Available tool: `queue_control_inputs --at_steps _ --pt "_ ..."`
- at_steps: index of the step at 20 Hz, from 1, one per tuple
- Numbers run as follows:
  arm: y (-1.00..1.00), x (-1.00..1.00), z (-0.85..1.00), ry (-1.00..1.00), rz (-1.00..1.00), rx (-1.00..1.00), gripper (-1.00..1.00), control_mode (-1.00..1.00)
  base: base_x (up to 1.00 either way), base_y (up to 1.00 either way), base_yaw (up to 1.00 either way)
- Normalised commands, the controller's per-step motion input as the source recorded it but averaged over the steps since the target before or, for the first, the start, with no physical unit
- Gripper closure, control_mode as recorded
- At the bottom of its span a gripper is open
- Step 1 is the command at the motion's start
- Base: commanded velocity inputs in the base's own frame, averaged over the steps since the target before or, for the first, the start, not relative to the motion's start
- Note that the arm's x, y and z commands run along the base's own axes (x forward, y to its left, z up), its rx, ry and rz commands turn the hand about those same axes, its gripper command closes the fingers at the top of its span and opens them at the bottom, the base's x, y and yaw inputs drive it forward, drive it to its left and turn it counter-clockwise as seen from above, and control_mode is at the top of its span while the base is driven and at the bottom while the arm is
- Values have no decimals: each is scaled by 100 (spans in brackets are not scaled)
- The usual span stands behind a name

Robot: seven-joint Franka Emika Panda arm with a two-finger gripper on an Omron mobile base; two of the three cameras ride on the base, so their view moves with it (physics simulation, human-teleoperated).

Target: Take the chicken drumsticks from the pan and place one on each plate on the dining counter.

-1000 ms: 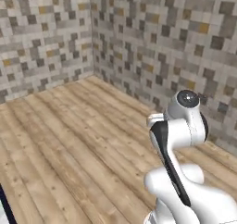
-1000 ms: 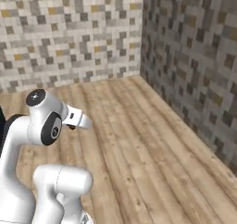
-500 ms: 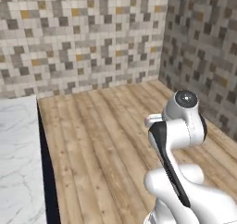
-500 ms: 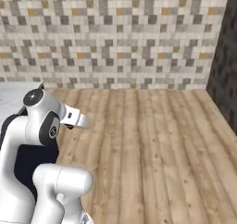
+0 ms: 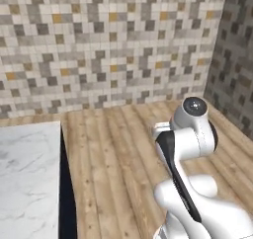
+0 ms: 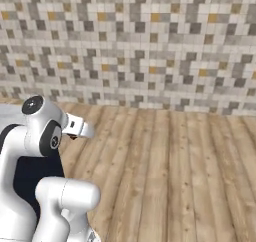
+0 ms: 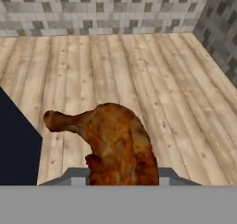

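My arm (image 5: 190,149) is glossy white, built of rounded, bulging shells with dark bands at the joints. A round grey cap (image 5: 195,104) sits at 12 o'clock on my upper joint. In the right base view, a short pale wrist block (image 6: 79,127) juts out.

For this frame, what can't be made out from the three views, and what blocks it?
- Drumstick's lower end, hand view: hidden behind the grey gripper.
- Dining counter, left base view: only a corner of the marble top; the rest runs past the left and bottom edges.
- Counter's dark base, right base view: mostly hidden behind the white arm.
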Motion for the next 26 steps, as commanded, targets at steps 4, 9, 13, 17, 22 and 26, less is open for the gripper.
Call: queue_control_inputs --at_steps 4,9,13,17,22,26 --pt "0 0 0 0 0 0 100 100 100 6 19" --pt "0 0 0 0 0 0 100 100 100 7 20" --pt "0 0 0 0 0 0 100 100 100 6 21" --pt "0 0 0 0 0 0 100 100 100 8 25" --pt "0 0 0 0 0 0 100 100 100 3 38" --pt "0 0 0 0 0 0 100 100 99 0 46"
